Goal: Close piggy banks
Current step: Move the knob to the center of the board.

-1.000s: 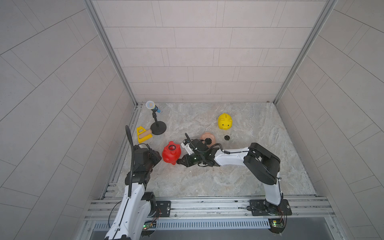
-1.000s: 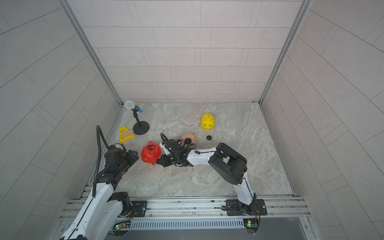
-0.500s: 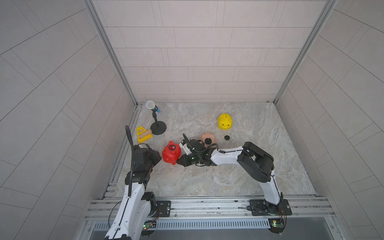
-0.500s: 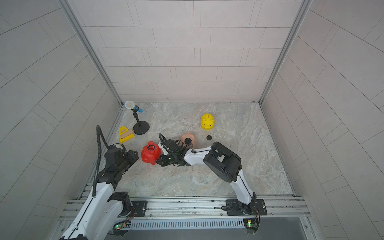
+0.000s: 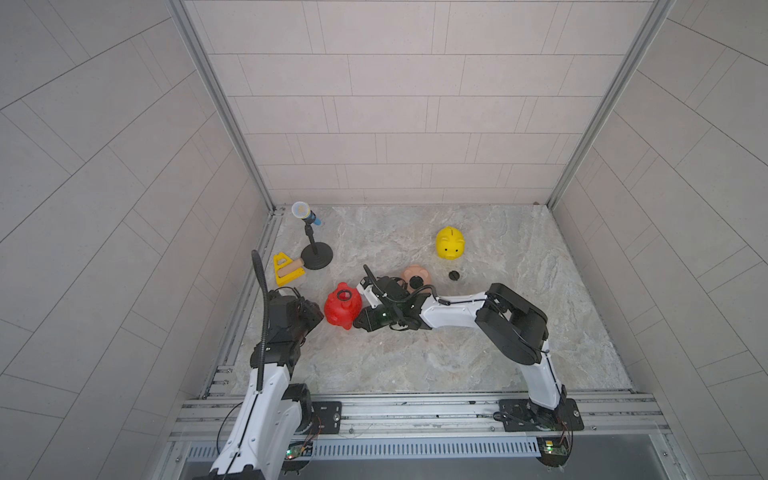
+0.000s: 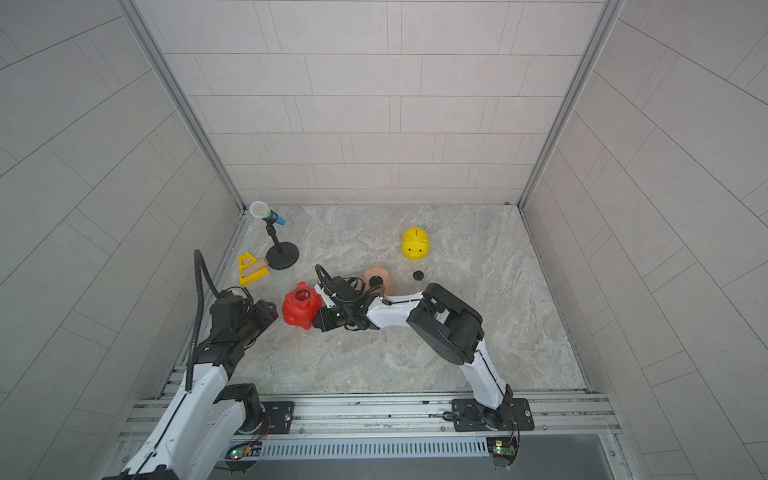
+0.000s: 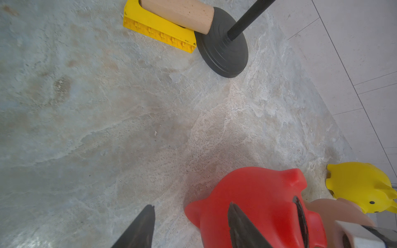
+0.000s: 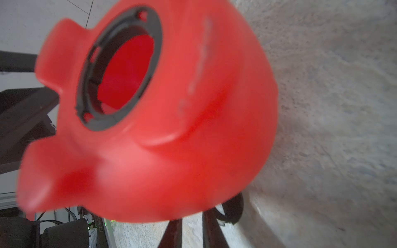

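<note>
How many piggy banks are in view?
3: red pig between left arm and right arm, peach-pink pig just behind the latter, yellow pig farthest back. None seems hidden.

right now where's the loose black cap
In both top views the black cap lies right of the peach pig, between the yellow pig and the right arm.

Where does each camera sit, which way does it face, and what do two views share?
Top views: high at the front, looking down on the marble table; left arm and right arm show.
Left wrist: low, facing the red pig and microphone stand; left gripper fingers show.
Right wrist: very near the red pig's open belly hole; right gripper fingers show.
Shared: both wrist views show the red pig.
</note>
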